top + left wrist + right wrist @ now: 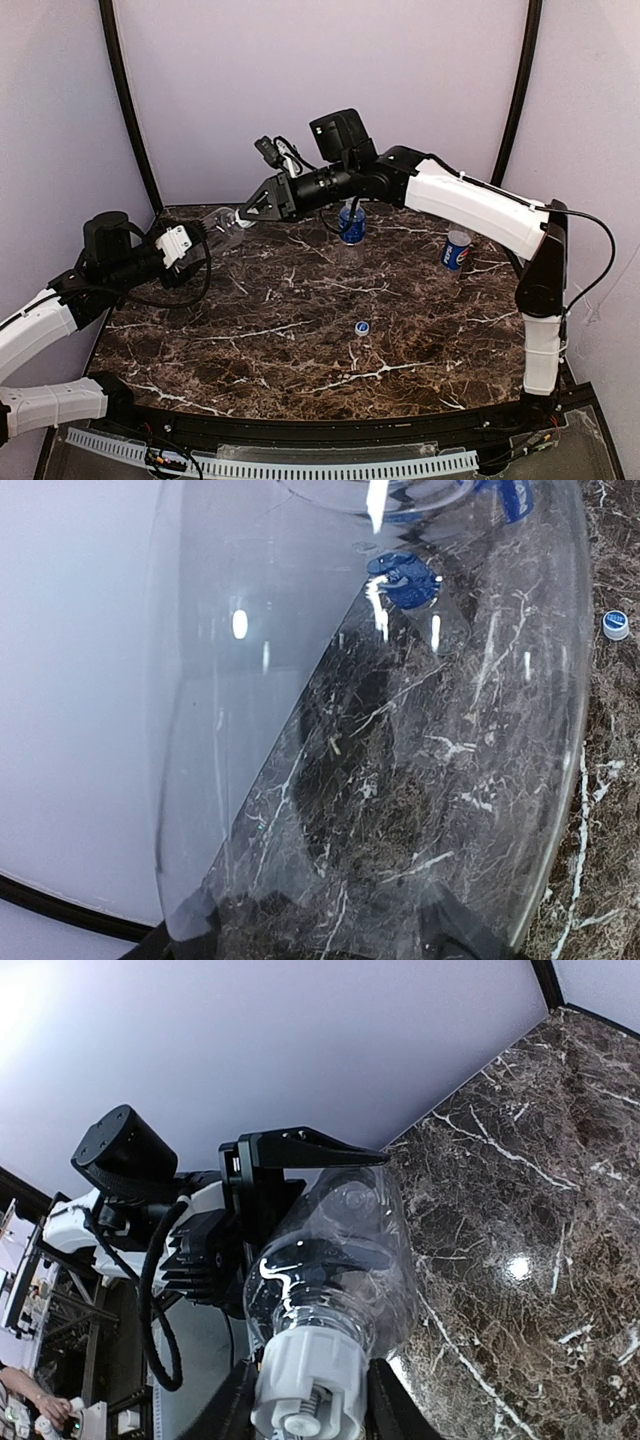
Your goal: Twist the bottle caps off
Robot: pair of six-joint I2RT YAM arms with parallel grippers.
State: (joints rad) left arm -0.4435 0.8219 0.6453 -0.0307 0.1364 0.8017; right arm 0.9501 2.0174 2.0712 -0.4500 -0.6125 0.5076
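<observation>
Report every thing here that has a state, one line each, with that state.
left gripper: shut on the unlabelled bottle
right gripper: shut on the white cap
unlabelled bottle: held sideways, off the table
white cap: on the unlabelled bottle's neck
blue cap: off, loose on the table
blue-label bottle: upright, cap unclear
Pepsi bottle: upright, cap unclear

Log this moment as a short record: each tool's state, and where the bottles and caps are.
left tool: shut on clear bottle, held on its side in the air
right tool: closed around white cap of that bottle
standing upright on table: blue-label bottle, Pepsi bottle
lying free: loose blue cap
</observation>
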